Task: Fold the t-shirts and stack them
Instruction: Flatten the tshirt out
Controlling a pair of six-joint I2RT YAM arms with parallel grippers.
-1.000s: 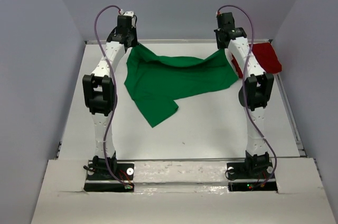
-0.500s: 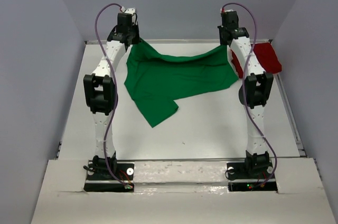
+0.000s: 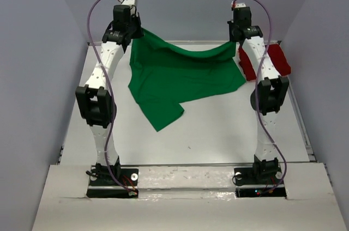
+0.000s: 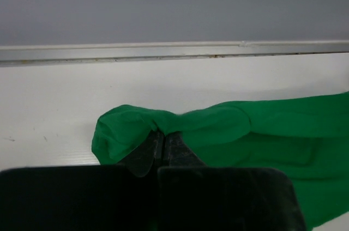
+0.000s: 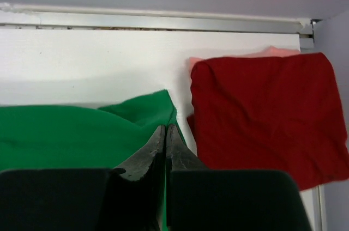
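The bright green t-shirt [image 3: 180, 76] hangs by its far edge between both grippers, its near part and one sleeve still on the table. My left gripper [image 3: 135, 34] is shut on its far left corner [image 4: 131, 127]. My right gripper [image 3: 234, 43] is shut on its far right corner [image 5: 150, 111]. The dark red t-shirt [image 3: 270, 61] lies folded at the far right corner of the table, and shows in the right wrist view [image 5: 262, 111] just right of my fingers.
The white table [image 3: 218, 127] has a raised metal rail [image 4: 163, 51] along its far edge and grey walls on three sides. The right arm's upper link crosses over the red shirt's left part.
Both grippers have risen and moved toward the back wall, lifting the green shirt's far edge higher off the table. The red shirt has not moved.
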